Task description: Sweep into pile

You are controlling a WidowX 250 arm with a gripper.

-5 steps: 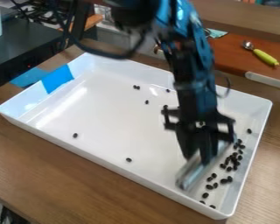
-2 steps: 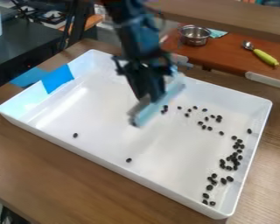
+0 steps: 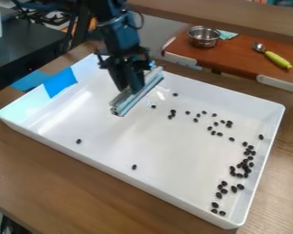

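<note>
The gripper (image 3: 132,87) hangs over the upper-left part of the white tray (image 3: 143,183), shut on a pale, long sweeping bar (image 3: 138,95) that slants from lower left to upper right. Dark beans (image 3: 244,167) lie clustered along the tray's right side. More beans (image 3: 219,134) are scattered through the upper right middle, and a few (image 3: 154,106) lie just right of the bar. Single beans rest at the left (image 3: 78,141) and near the front wall (image 3: 134,167). Whatever lies under the bar is hidden.
Tall white walls surround the tray, with blue tape (image 3: 60,82) over its left wall. Behind, a reddish-brown board (image 3: 235,57) holds a metal pot (image 3: 203,36) and a green-handled spoon (image 3: 277,60). A dark surface (image 3: 20,50) stands at the upper left.
From the tray's right side, the gripper has moved up and left with the bar. Beans in the upper right middle, earlier behind the arm, are now visible.
</note>
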